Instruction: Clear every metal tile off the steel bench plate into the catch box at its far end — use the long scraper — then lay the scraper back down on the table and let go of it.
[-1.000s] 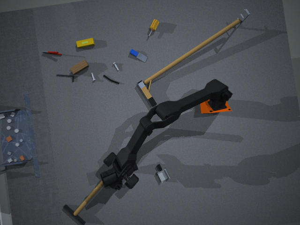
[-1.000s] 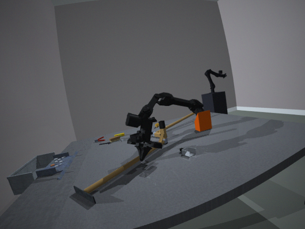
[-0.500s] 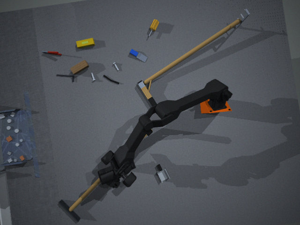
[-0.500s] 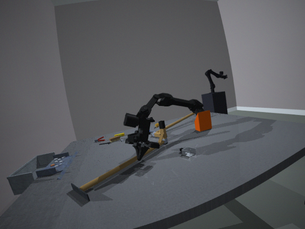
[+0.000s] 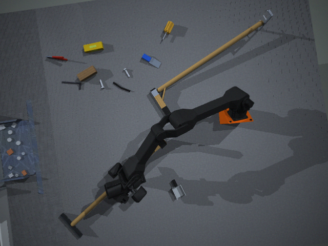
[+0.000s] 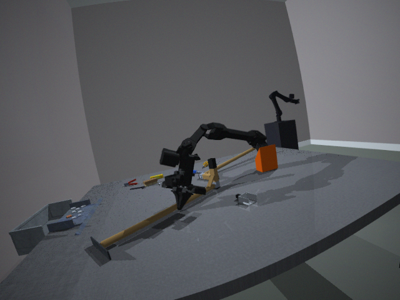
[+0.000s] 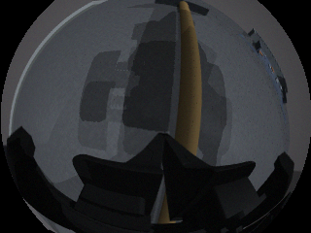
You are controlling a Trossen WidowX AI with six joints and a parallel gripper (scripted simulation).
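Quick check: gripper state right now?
Gripper: closed and empty, beside the long scraper's wooden handle, blade end low by the table.

Tan-handled, black-bladed scraper (image 5: 89, 207); orange base (image 5: 224, 119).

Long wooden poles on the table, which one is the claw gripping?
Neither; the scraper with the dark flat blade is just under the claw. The other pole ends in a grey metal hook and lies untouched.
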